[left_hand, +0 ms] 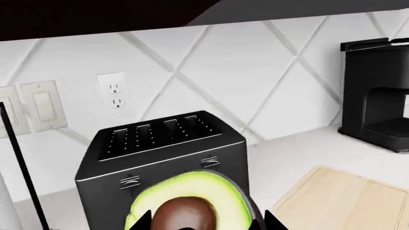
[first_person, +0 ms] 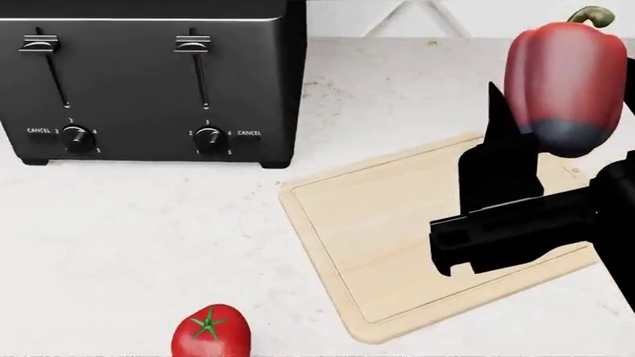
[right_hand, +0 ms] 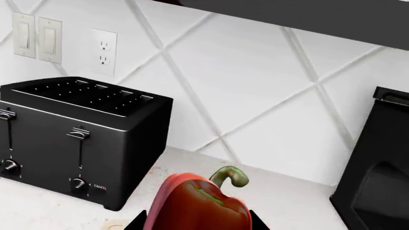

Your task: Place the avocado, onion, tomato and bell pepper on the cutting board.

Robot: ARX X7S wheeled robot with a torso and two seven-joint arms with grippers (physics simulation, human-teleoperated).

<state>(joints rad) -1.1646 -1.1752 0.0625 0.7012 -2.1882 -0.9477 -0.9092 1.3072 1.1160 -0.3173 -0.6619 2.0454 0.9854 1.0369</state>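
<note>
**Both arms loaded: pepper over the board, avocado near the toaster**

In the head view, your right gripper (first_person: 521, 126) sits at the right of the frame, closed around the bell pepper (first_person: 566, 82). The pepper hangs above the far right part of the cutting board (first_person: 377, 223). Its long axis runs roughly up and down in that frame, green stem at the upper right corner, grey-blue end pointing down toward the board. In the right wrist view the pepper (right_hand: 201, 206) fills the bottom centre, stem curling upward between the dark fingers.

Your left gripper (left_hand: 198, 225) appears only in its wrist view, at the bottom edge. It is closed on the avocado (left_hand: 188, 203), whose cut face with yellow-green flesh and brown pit faces the camera. The black toaster (left_hand: 160, 158) stands just behind it, and a corner of the board shows at the lower right.

The tomato (first_person: 210, 332) lies on the counter at the bottom left of the head view, calyx up, apart from the board. The onion is not visible in any view.

Judging by its look, the pepper is light, hollow and glossy, so it may slip or roll once released; laying it on its side should help. The avocado is probably soft-fleshed with a slick pit, best held by the skin and set down flat on its cut face.
</note>
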